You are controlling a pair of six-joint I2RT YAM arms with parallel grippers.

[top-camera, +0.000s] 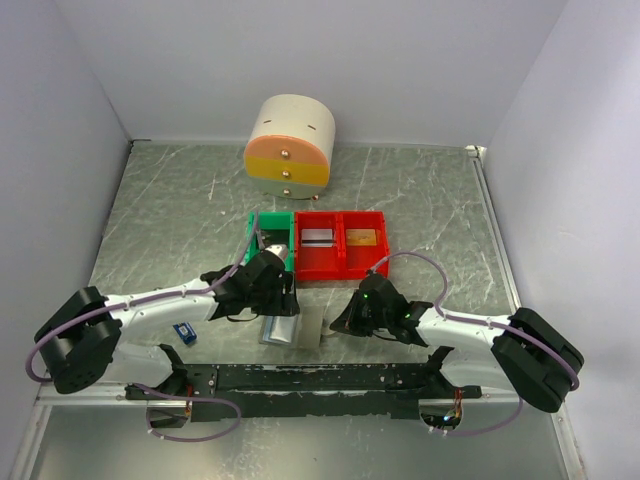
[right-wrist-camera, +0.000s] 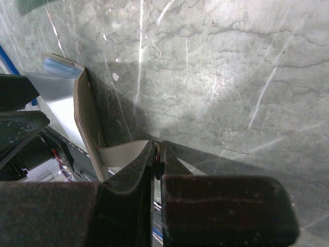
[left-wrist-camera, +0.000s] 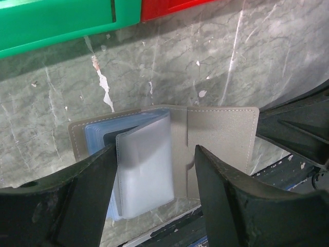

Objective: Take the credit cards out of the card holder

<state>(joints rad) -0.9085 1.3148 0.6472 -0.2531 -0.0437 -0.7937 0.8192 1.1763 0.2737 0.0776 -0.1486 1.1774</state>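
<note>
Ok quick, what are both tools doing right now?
Left tool: open, straddling pockets of the card holder.
Right tool: closed, pinching the card holder's flap.

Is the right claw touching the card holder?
Touching. The right wrist view shows the right claw shut on the card holder, pinching its flap.

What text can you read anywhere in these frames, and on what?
No text is readable.
silver card and gold card in the red bin: any print too small to read.
blue stick: pale mark, too small to read.
holder: no print visible.
</note>
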